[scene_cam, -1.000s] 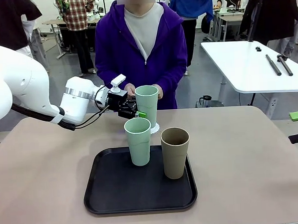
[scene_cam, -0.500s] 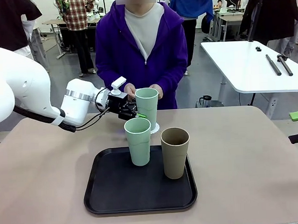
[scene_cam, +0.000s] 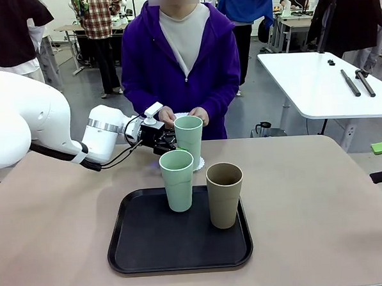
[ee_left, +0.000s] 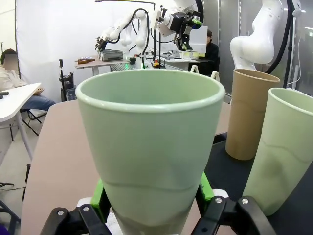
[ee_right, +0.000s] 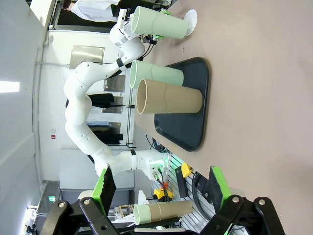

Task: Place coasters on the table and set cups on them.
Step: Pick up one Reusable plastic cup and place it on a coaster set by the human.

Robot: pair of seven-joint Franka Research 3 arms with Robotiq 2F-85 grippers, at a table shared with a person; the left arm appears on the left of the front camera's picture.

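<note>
The left jaws pinch the lower wall of 1 upright mint-green tumbler (scene_cam: 189, 133), its base on a scalloped paper doily (scene_cam: 200, 162) at the far side of the table (scene_cam: 309, 194), just beyond the black tray (scene_cam: 145, 245). Letting go looks like spreading, then backing out toward the robot's left. The right jaws stand spread and empty, well apart. A second mint tumbler (scene_cam: 178, 182) and a brown tumbler (scene_cam: 224, 196) stand on the tray.

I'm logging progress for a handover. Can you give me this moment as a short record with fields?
left hand: shut on far mint cup
far mint cup: upright, over a coaster beyond the tray; contact hidden
near mint cup: upright on tray
brown cup: upright on tray, right of near mint cup
right hand: open, holding nothing
coasters seen on table: one
</note>
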